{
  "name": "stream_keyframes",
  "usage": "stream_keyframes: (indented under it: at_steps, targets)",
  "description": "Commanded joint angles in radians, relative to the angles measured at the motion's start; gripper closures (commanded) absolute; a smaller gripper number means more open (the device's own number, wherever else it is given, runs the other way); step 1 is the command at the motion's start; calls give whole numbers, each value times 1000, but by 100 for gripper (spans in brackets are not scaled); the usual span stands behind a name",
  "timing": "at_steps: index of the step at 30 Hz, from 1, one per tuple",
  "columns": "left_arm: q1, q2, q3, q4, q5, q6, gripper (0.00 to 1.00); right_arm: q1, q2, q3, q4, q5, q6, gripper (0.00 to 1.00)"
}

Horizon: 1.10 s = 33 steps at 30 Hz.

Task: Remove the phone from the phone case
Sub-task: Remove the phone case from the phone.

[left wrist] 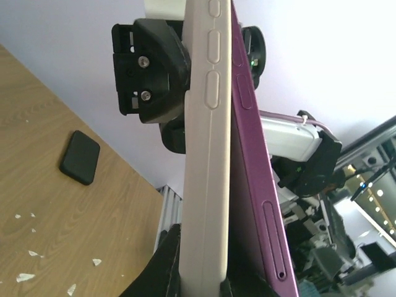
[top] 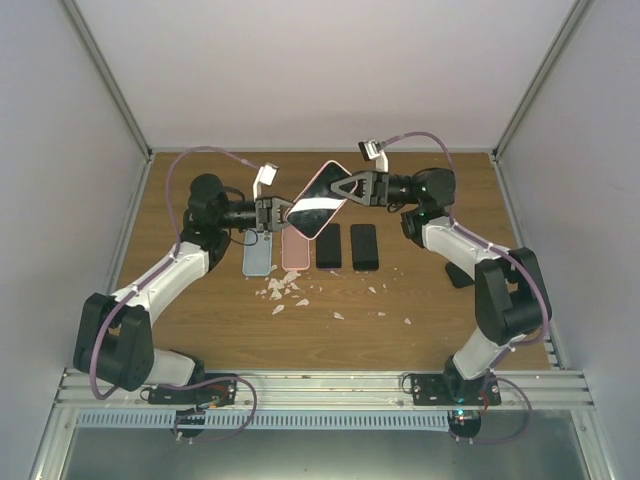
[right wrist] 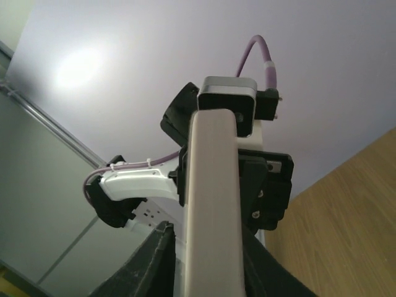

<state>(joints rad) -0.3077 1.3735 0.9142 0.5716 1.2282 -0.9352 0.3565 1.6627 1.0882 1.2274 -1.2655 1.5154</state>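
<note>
Found the phone case [left wrist: 204,185] aloft over the desk [top: 200,290], pinched at its 8 o'clock end by the left hand [top: 289,212] and loosely straddled at 2 o'clock by the right hand [top: 333,193], with the phone [left wrist: 253,185] standing partly proud of it, and judged the shell bendy, the phone stiff, slick, breakable, best gripped by its edges.

The left arm [top: 165,275] is rising from 7 o'clock with the left gripper [top: 278,213] pointing toward 3 o'clock, the right arm [top: 460,245] is rising from 5 o'clock with the right gripper [top: 347,188] pointing toward 9 o'clock, and only the left gripper is clamping the cased phone [top: 318,205].
</note>
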Motion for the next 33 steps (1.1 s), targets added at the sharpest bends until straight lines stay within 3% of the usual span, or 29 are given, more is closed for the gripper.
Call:
stream_keyframes:
  at_steps: [1, 6, 8, 14, 22, 26, 33]
  targets:
    - [2, 10, -44, 28, -160, -113, 100, 20, -14, 54, -130, -37, -122, 66]
    - [42, -12, -79, -4, -215, -189, 100, -42, -24, 71, -303, -23, -248, 43]
    - [57, -16, -94, -5, -230, -213, 100, -60, -31, 94, -466, -17, -369, 36]
    - [79, -16, -87, -131, -291, -230, 100, -71, -65, 279, -1171, 187, -1017, 23]
    - [82, 9, -9, -377, -404, -236, 100, 14, -87, 388, -1520, 559, -1491, 26]
    - [83, 18, 1, -410, -424, -255, 100, 124, -105, 385, -1567, 770, -1670, 29]
    - [82, 28, -3, -398, -419, -281, 100, 261, -78, 392, -1589, 964, -1804, 35]
